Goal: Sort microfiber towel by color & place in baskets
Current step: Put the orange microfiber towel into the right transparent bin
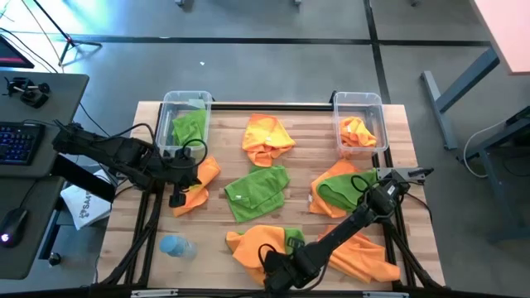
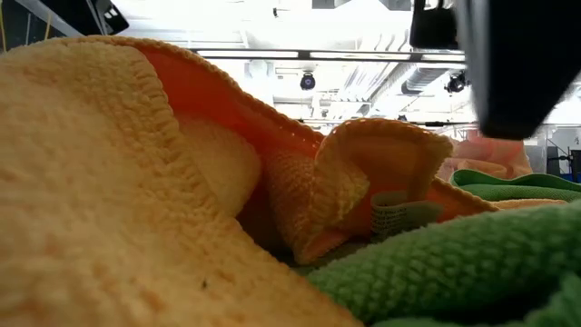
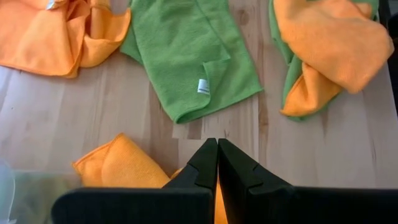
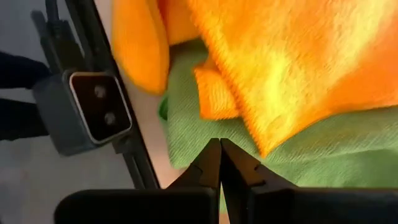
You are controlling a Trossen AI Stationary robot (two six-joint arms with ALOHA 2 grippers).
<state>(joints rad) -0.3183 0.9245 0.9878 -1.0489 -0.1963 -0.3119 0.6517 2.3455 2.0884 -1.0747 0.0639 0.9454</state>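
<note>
Overhead, the left gripper hovers with its fingers pressed together and holding nothing, just above an orange towel beside the left basket, which holds a green towel. Near the table's front edge, the right gripper is likewise pinched shut and empty, over a green towel lying under an orange one. Another orange towel sits in the right basket.

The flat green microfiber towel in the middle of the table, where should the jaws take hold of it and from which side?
The flat green microfiber towel lies spread on the wooden table with bare wood around it. Probably best to come straight down and pinch the folded corner by its white label, where the doubled cloth gives a raised edge. The shut left gripper is nearest and would have to open first.
</note>
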